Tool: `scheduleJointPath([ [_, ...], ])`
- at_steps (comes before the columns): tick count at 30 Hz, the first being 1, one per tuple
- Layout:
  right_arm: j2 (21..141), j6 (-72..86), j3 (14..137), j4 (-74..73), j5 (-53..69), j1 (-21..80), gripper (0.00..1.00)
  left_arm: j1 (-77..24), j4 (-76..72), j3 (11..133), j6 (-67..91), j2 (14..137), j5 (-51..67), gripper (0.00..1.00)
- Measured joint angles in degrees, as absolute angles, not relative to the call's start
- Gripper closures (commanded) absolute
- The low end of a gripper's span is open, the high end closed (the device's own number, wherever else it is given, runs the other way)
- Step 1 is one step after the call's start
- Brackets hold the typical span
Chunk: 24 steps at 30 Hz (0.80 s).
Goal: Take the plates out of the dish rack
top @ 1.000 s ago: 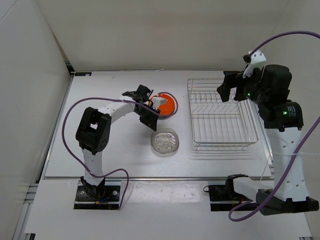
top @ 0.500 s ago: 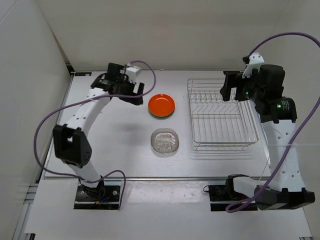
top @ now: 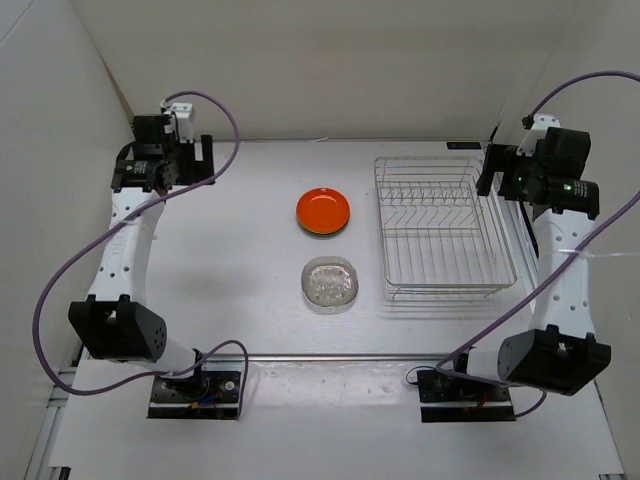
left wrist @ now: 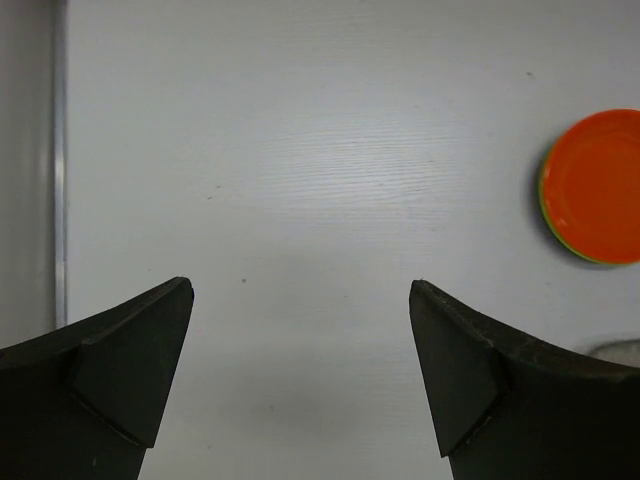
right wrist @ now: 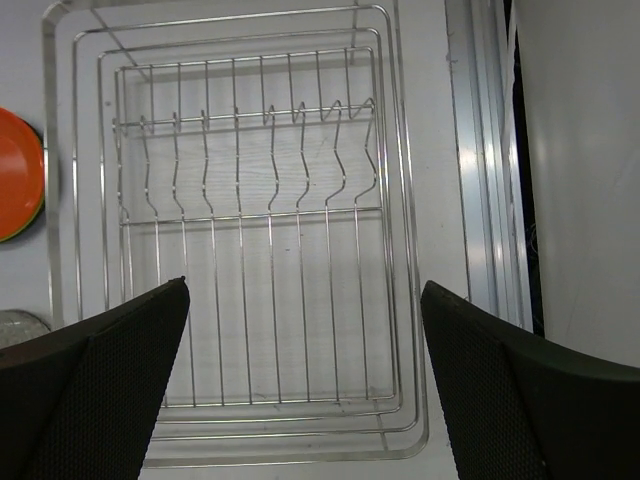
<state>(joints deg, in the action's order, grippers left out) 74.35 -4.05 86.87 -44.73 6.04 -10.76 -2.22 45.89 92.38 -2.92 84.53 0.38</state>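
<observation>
Dish rack (top: 445, 228): one, right side of table (top: 230, 260); all plates lie outside it, to its left.
Orange plate (top: 323, 210): one, atop yellow-green plate (left wrist: 546, 222).
Clear plates (top: 330, 283): one stack, count unclear.
Left gripper (left wrist: 300, 290), right gripper (right wrist: 305, 290): jaws spread, holding nothing.

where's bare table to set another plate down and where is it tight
Widest bare patch: the table left of the orange plate and the clear plates, out to the left wall. Another strip runs along the near edge in front of the dish rack. Tight: the narrow gaps between the orange and clear plates, and between them and the rack.
</observation>
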Motion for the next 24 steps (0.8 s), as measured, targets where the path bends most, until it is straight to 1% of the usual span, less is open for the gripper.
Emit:
scheduleJointPath([
  [5, 78.9, -4.9, 87.9, -44.7, 5.4, -14.7, 0.00, 5.1, 46.8, 92.4, -2.5, 84.6, 0.3, 0.00],
  [9, 81.0, -5.0, 88.1, -44.6, 4.6, -16.6, 0.00, 8.8, 46.9, 92.4, -1.8, 84.6, 0.9, 0.00],
  [15, 81.9, -4.9, 89.7, -44.8, 4.5, -16.7, 0.00, 11.7, 47.1, 92.3, -0.8, 84.6, 2.7, 0.00],
  [24, 81.9, -4.5, 91.3, -44.3, 4.2, -16.8, 0.00, 11.8, 47.7, 92.3, -0.4, 84.6, 3.9, 0.00],
])
